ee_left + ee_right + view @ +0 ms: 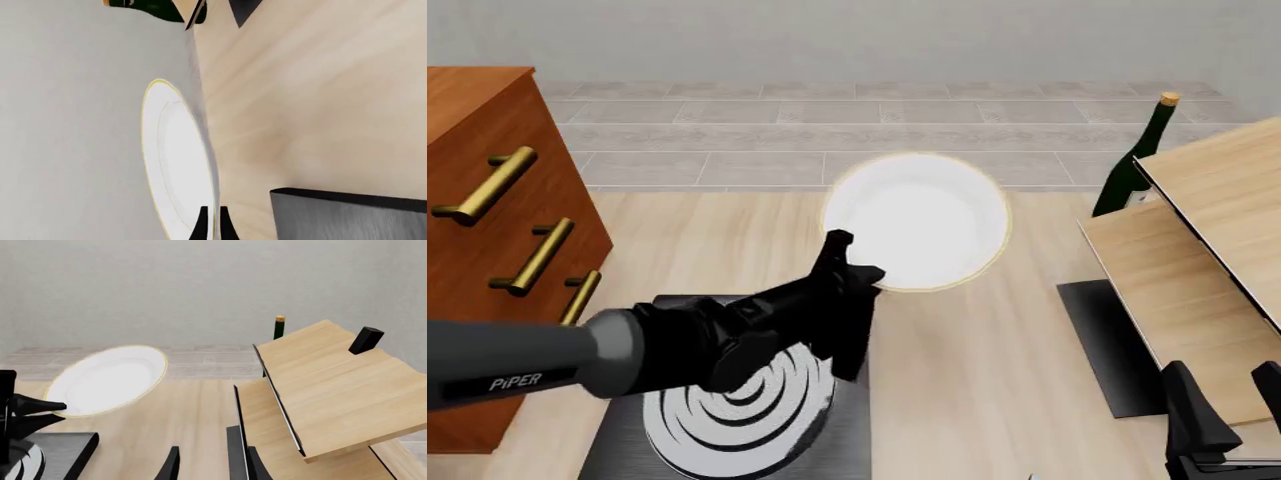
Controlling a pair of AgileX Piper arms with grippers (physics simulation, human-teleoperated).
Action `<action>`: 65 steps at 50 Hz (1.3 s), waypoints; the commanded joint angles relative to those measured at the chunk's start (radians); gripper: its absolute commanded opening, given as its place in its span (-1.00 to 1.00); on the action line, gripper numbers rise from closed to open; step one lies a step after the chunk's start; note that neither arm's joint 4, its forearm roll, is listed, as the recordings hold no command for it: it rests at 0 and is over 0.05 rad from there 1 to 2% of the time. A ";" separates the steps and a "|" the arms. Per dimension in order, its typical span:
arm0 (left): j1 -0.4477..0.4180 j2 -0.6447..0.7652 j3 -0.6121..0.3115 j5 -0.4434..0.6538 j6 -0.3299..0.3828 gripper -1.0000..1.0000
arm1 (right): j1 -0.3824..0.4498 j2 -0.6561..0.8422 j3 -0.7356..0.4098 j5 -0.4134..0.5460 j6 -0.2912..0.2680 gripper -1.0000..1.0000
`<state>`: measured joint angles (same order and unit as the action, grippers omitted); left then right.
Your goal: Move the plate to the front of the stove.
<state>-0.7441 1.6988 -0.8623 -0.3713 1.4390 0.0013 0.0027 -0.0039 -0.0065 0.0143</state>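
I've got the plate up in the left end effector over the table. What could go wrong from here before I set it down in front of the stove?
1. The left end effector pinches the plate only at its rim, and the plate hangs tilted, so it could slip or swing.
2. The shelf unit and wine bottle stand close on the right; a wide swing could hit them.
3. Lowering too near could land the plate on the stove instead of the bare table.

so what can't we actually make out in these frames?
- Stove: front view, the left arm covers part of the burner and the bottom edge cuts it off.
- Left gripper contact with the plate: the jaws hide the rim they close on.
- Right gripper: only the tips show in its wrist view.
- Wine bottle: base hidden behind the wooden shelf; label unreadable.
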 commanded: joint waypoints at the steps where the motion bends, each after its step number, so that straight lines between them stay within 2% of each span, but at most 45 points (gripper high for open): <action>1: 0.079 -0.039 -0.017 0.043 0.011 -1.00 | 0.000 0.000 0.000 0.000 0.000 1.00; 16: 0.206 -0.061 -0.089 0.148 0.013 -1.00 | 0.000 0.000 0.000 0.000 0.000 1.00; 45: 0.322 -0.109 -0.220 0.393 0.022 -1.00 | 0.000 0.000 0.000 0.000 -0.001 1.00; 57: 0.360 -0.076 -0.285 0.447 0.023 -1.00 | 0.000 0.000 0.000 0.000 -0.001 1.00; 62: 0.384 -0.060 -0.264 0.428 0.047 -1.00 | 0.000 0.000 0.000 0.000 -0.001 1.00; 65: 0.383 -0.049 -0.285 0.440 0.042 -1.00 | 0.001 0.000 0.000 0.000 0.000 1.00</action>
<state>-0.3867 1.6286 -1.1127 0.0480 1.4674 0.0012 0.0028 -0.0039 -0.0064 0.0141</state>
